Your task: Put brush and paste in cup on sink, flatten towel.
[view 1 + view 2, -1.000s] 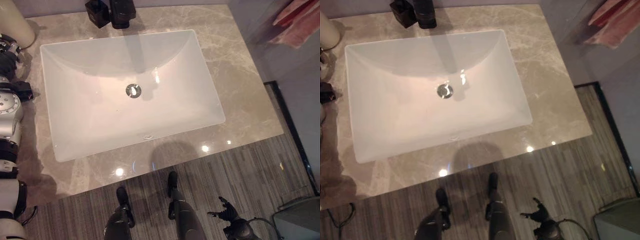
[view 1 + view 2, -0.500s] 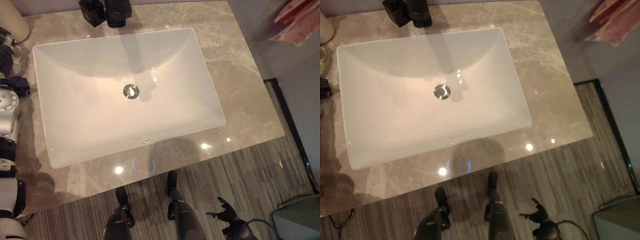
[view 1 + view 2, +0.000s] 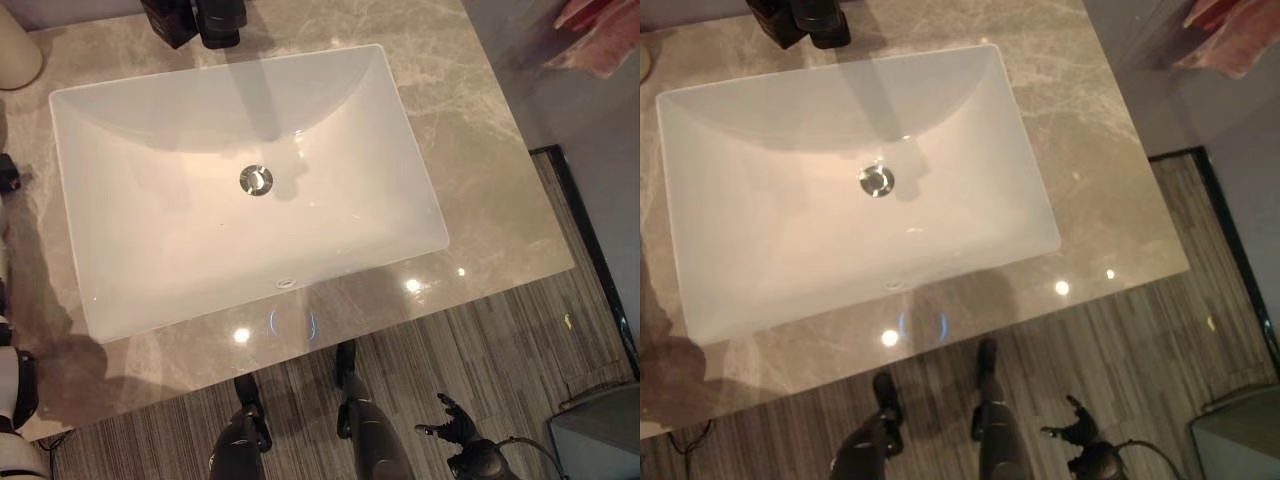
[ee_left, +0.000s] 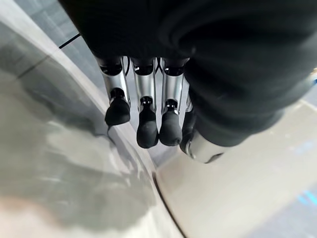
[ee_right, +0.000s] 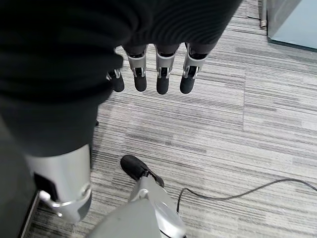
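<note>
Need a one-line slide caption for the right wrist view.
Right hand hangs open above the striped floor, holding nothing.

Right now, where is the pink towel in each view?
Left eye view: pink towel in the top right corner, beyond the counter's right edge.
Right eye view: same corner.
Left wrist view: left robot hand over a pale grey surface.
Right wrist view: right robot hand over striped floor.
Shared landmark: the sink drain, left of the towel and lower.

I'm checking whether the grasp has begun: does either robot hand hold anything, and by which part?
Nothing is held. The left robot hand and the right robot hand both hang with relaxed fingers, empty.
</note>
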{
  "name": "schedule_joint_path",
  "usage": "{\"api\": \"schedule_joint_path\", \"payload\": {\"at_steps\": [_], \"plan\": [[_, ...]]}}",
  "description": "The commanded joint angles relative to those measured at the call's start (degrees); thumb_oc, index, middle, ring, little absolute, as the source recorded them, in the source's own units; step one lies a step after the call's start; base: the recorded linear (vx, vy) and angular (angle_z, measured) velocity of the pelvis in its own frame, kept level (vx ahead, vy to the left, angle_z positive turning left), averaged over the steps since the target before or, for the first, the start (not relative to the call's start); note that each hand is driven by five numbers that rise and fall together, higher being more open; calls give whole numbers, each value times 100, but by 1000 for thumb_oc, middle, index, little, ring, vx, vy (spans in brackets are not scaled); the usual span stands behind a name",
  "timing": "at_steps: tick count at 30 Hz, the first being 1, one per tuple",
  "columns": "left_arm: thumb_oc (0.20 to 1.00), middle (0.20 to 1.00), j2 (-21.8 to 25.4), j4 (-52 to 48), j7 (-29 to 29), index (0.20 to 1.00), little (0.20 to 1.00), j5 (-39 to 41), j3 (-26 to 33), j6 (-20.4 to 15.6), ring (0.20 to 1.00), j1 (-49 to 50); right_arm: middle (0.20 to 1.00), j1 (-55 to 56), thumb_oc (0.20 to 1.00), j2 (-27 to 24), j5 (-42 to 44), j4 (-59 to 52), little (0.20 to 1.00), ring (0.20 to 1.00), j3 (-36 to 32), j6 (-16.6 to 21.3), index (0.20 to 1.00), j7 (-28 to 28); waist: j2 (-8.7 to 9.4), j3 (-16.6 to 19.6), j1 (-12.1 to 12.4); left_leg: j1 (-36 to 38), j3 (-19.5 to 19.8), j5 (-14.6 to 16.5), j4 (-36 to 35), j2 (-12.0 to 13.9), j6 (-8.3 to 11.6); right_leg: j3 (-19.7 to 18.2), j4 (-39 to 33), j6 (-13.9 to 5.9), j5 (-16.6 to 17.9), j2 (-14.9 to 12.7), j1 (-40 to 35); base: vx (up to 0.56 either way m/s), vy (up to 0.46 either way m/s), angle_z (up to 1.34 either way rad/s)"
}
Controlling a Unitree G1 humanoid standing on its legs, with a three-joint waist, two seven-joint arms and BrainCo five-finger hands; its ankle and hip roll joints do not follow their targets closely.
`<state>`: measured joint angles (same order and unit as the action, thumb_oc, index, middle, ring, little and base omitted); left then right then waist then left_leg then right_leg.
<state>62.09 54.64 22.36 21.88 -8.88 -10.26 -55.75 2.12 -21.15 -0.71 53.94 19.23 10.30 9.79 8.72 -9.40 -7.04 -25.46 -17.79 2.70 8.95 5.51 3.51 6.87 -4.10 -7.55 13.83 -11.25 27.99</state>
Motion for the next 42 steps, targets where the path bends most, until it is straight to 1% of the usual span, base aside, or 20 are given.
{"api": "schedule_joint_path", "payload": {"at_steps": [1, 2, 6, 13, 14, 17, 23, 32, 36, 42], "plan": [[200, 200, 160, 392, 237, 200, 200, -172, -378, 19, 200, -582, 1000, -10, 1000, -503, 135, -219, 1000, 1000, -154, 49, 1000, 17, -194, -263, -20, 341, 403, -212, -367, -163, -88, 77, 59, -745, 1065, -186, -885, 0, 0, 0], [200, 200, 178, 485, 267, 200, 200, -150, -517, 33, 200, -834, 1000, 106, 1000, -611, 162, -305, 1000, 1000, -194, 70, 1000, -1, -195, -225, -61, 332, 414, -233, -433, -146, -81, 126, 8, -745, 1190, -159, -893, 0, 0, 0], [200, 200, 178, 649, 235, 200, 200, -188, -937, 45, 200, -1316, 1000, 278, 1000, -645, 191, -370, 1000, 1000, -230, 87, 1000, -69, -124, -184, -106, 280, 423, -204, -414, -109, -77, 152, -41, -745, 1265, -153, -914, 5, 7, -3], [200, 200, 177, 544, 231, 200, 200, -503, -1218, 14, 200, -1472, 1000, 412, 1000, -646, 144, -395, 1000, 1000, -186, 109, 1000, -167, -82, -138, -165, 247, 400, -161, -384, -101, -78, 112, -55, -745, 1377, -166, -900, 2, 9, -6], [200, 200, 177, 436, 235, 200, 200, -654, -1301, -29, 200, -1439, 1000, 455, 1000, -673, 131, -442, 1000, 1000, -173, 138, 1000, -207, -81, -116, -192, 227, 400, -174, -398, -88, -70, 101, -60, -745, 1391, -164, -883, 0, 0, 0], [200, 200, 206, 495, 172, 200, 200, -921, -1464, -96, 200, -1394, 1000, 520, 1000, -737, 65, -601, 1000, 1000, -122, 201, 1000, -252, -63, -76, -225, 206, 374, -175, -414, -78, -59, 89, -67, -745, 1342, -154, -854, -3, 11, 0], [200, 200, 151, -75, 92, 200, 200, -1264, -1461, -284, 200, -910, 1000, 540, 1000, -834, -2, -812, 1000, 1000, -164, 284, 1000, -272, -47, -69, -213, 155, 398, -177, -383, -92, -61, 121, -64, -745, 1266, -160, -833, -3, 6, 0], [200, 200, 194, -418, 5, 200, 200, -1309, -1356, -499, 200, -476, 1000, 535, 1000, -921, -58, -850, 1000, 1000, -170, 329, 1000, -274, -38, -92, -189, 86, 433, -219, -361, -58, -42, 166, -62, -745, 1179, -157, -795, 0, 0, 0], [200, 200, 184, -437, -43, 200, 200, -1362, -1351, -524, 200, -379, 1000, 536, 1000, -959, -98, -869, 1000, 1000, -163, 337, 1000, -278, -45, -96, -188, 75, 429, -227, -350, -60, -40, 169, -60, -745, 1164, -155, -770, 0, 0, 0], [200, 200, 27, -400, -87, 200, 200, -1404, -1389, -519, 200, -413, 1000, 489, 1000, -980, -138, -876, 1000, 1000, -144, 340, 1000, -245, -37, -136, -195, 21, 449, -250, -314, -50, -35, 184, -58, -745, 1132, -152, -724, -5, -1, 0]]}}
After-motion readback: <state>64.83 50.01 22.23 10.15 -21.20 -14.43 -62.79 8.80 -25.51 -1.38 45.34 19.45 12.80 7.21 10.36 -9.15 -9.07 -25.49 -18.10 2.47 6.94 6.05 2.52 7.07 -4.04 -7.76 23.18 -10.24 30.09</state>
